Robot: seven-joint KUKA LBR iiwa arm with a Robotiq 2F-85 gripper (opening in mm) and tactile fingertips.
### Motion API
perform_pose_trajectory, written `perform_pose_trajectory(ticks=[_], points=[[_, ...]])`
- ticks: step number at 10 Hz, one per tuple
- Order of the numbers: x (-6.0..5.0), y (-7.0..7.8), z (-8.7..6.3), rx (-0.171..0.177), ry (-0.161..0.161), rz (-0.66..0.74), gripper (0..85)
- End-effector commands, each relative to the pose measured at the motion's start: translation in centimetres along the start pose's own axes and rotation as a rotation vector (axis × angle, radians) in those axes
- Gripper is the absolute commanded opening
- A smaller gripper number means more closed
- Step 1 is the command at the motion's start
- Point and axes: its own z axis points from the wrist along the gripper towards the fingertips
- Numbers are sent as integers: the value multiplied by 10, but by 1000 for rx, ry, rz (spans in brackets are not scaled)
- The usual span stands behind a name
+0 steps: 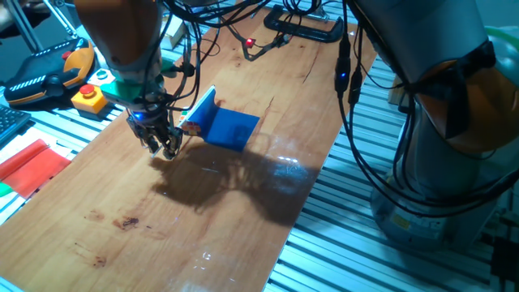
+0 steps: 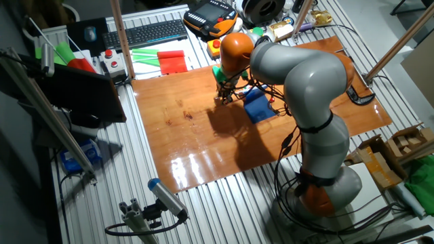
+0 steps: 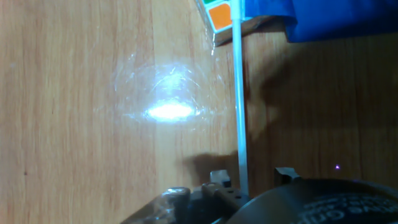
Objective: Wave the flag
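**Stick between the fingers, cloth on the table**

Fingertips sit at the bottom of the hand view, and the thin white stick (image 3: 239, 106) runs from between them toward 12 o'clock. The gripper (image 1: 162, 144) is still closing on the stick near its free end. At the far end, the flag (image 1: 225, 126) drapes its blue cloth from the raised stick down to the table (image 1: 122, 195), at about 2 o'clock from the gripper in the fixed view that looks along the table. A small puzzle cube (image 3: 219, 17) with an orange face lies under the stick at the cloth's edge, at 11 o'clock from the fingers in the hand view.

Judgement: the grasp is not yet made, the wave not begun. To do it well, lift first so the cloth clears the table and the cube, then swing from the wrist in modest arcs. The stick is slim, smooth and round, so it could twist or slip between the fingers; a firm hold near the end matters.

Materials: varnished wood tabletop, glossy with a bright glare patch; cloth matte, limp, rectangular; stick rigid and straight. A red sheet (image 1: 31, 165) lies off the board at 9 o'clock.
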Motion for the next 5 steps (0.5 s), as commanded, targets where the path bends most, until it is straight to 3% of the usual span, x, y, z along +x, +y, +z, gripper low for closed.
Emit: perform_pose_trajectory(ticks=[1, 5], points=[[0, 0, -1, 1, -4, 0, 7], [-2, 1, -18, -2, -35, 8, 7]])
